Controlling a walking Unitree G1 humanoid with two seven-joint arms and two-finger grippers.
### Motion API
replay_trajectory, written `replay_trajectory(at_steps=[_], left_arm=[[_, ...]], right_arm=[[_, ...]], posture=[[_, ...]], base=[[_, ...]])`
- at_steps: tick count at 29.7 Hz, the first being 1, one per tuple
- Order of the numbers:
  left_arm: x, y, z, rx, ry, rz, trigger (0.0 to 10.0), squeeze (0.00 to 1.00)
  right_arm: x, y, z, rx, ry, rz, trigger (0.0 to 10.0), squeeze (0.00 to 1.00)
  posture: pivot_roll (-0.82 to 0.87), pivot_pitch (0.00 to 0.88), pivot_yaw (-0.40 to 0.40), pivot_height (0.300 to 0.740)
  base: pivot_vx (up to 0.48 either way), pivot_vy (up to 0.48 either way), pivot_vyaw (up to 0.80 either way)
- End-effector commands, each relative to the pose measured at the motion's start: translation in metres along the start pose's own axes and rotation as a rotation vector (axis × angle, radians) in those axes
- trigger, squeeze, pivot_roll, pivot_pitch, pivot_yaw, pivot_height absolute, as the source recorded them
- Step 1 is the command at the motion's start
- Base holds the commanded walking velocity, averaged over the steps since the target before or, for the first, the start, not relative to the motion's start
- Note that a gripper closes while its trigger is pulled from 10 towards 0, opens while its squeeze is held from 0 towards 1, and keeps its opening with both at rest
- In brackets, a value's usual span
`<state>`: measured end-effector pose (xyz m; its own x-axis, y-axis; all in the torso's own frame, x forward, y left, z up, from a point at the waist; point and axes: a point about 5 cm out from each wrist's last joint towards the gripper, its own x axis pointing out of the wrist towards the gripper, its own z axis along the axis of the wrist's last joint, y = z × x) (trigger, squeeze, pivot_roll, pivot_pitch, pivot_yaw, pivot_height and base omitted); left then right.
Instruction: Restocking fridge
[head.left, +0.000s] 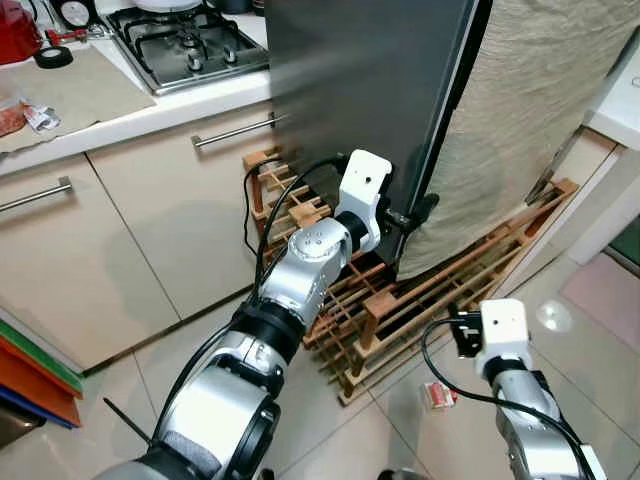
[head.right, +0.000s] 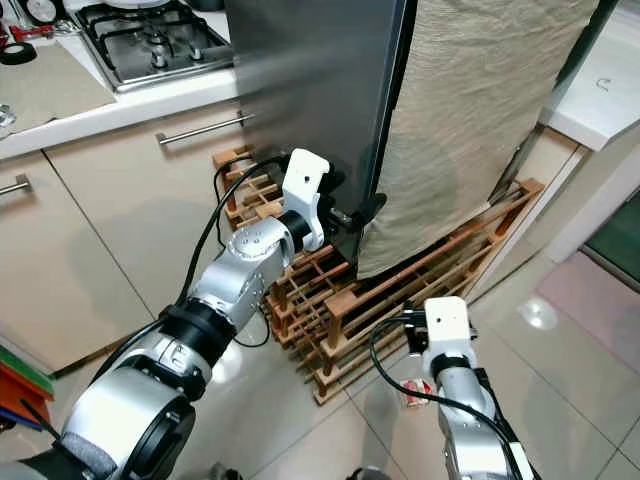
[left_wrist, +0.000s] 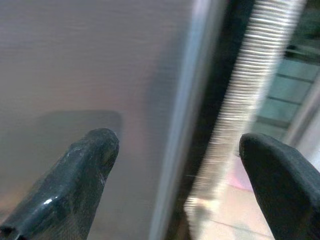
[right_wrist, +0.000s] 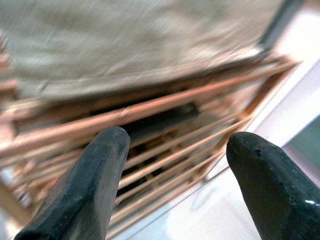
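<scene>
On our left, pale flat-fronted cabinets (head.left: 120, 240) with steel bar handles sit under a pale tabletop (head.left: 150, 105) holding a stainless gas hob (head.left: 185, 45). Our left claw (left_wrist: 175, 165), its blunt black fingers spread, reaches the lower edge of the tall brushed-grey fridge door (head.left: 365, 100), beside a ribbed beige cloth (head.left: 520, 120). A slatted wooden rack (head.left: 420, 300) lies on glossy tiles. Our right claw (right_wrist: 175, 165) hangs low with fingers spread, facing the rack.

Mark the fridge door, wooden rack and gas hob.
fridge door (head.left: 360, 80), left eye view, on its steel front.
wooden rack (head.left: 440, 290), left eye view, on a long slat.
gas hob (head.left: 190, 45), left eye view, on a burner grate.
</scene>
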<state>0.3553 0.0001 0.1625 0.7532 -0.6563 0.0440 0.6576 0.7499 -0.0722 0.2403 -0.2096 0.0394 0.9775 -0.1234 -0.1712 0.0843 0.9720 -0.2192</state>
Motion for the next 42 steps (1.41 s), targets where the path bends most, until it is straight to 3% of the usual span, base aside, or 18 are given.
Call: replay_trajectory(at_steps=[1, 3, 5, 11, 16, 17, 19, 24, 27, 29, 32, 35, 40, 42], left_arm=[[-0.001, -0.011, -0.011, -0.056, -0.006, 0.060, 10.0, 0.00], [-0.006, -0.004, -0.017, -0.047, 0.007, 0.111, 10.0, 0.00], [-0.020, 0.012, -0.035, -0.041, 0.065, 0.196, 10.0, 0.00], [-0.026, 0.017, -0.041, -0.029, 0.087, 0.225, 10.0, 0.00], [-0.047, 0.034, -0.059, 0.041, 0.140, 0.367, 10.0, 0.00], [-0.053, 0.041, -0.065, 0.088, 0.159, 0.415, 10.0, 0.00], [-0.055, 0.043, -0.067, 0.100, 0.164, 0.427, 10.0, 0.00], [-0.072, 0.054, -0.085, 0.124, 0.208, 0.517, 10.0, 0.00], [-0.077, 0.057, -0.088, 0.131, 0.217, 0.546, 10.0, 0.00], [-0.088, 0.062, -0.097, 0.120, 0.242, 0.598, 10.0, 0.00], [-0.090, 0.060, -0.098, 0.120, 0.239, 0.568, 10.0, 0.00], [-0.103, 0.058, -0.108, 0.116, 0.249, 0.519, 10.0, 0.00], [-0.114, 0.061, -0.109, 0.103, 0.205, 0.554, 10.0, 0.00], [-0.113, 0.067, -0.098, 0.089, 0.137, 0.623, 10.0, 0.00]], right_arm=[[-0.001, -0.007, 0.010, -0.013, -0.055, -0.051, 10.0, 0.00], [-0.001, -0.008, 0.013, -0.007, -0.068, -0.068, 10.0, 0.00], [0.001, -0.010, 0.020, -0.007, -0.092, -0.103, 10.0, 0.00], [0.002, -0.012, 0.022, -0.010, -0.101, -0.115, 10.0, 0.00], [0.005, -0.017, 0.030, -0.025, -0.132, -0.182, 10.0, 0.00], [0.006, -0.018, 0.032, -0.028, -0.138, -0.195, 10.0, 0.00], [0.006, -0.018, 0.032, -0.029, -0.139, -0.196, 10.0, 0.00], [0.006, -0.015, 0.035, 0.071, -0.175, -0.191, 10.0, 0.00], [0.005, -0.015, 0.036, 0.082, -0.185, -0.199, 10.0, 0.00], [0.004, -0.017, 0.032, 0.097, -0.175, -0.221, 10.0, 0.00], [0.003, -0.018, 0.029, 0.092, -0.164, -0.223, 10.0, 0.00], [0.001, -0.019, 0.027, 0.085, -0.166, -0.223, 10.0, 0.00], [0.001, -0.019, 0.026, 0.110, -0.170, -0.231, 10.0, 0.00], [0.001, -0.018, 0.025, 0.137, -0.169, -0.225, 10.0, 0.00]], posture=[[0.00, 0.001, -0.019, 0.740], [0.00, 0.000, -0.018, 0.740], [0.00, 0.001, -0.017, 0.740], [0.01, 0.001, -0.016, 0.740], [0.02, 0.004, -0.013, 0.740], [0.02, 0.005, -0.012, 0.740], [0.02, 0.005, -0.012, 0.740], [0.02, 0.007, -0.011, 0.740], [0.01, 0.008, -0.009, 0.740], [0.02, 0.011, -0.008, 0.740], [0.02, 0.012, -0.005, 0.740], [0.02, 0.012, -0.003, 0.740], [0.02, 0.015, -0.002, 0.740], [0.03, 0.016, -0.003, 0.740]], base=[[0.000, 0.000, 0.00], [0.000, 0.000, 0.00], [0.000, 0.000, 0.00], [0.000, 0.000, 0.00], [0.000, 0.000, 0.00], [0.000, 0.000, 0.00], [0.000, 0.000, 0.00], [0.000, 0.000, 0.00], [0.000, 0.000, 0.00], [0.000, 0.000, 0.00], [0.000, 0.000, 0.00], [0.000, 0.000, 0.00], [0.000, 0.000, 0.00], [0.000, 0.000, 0.00]])
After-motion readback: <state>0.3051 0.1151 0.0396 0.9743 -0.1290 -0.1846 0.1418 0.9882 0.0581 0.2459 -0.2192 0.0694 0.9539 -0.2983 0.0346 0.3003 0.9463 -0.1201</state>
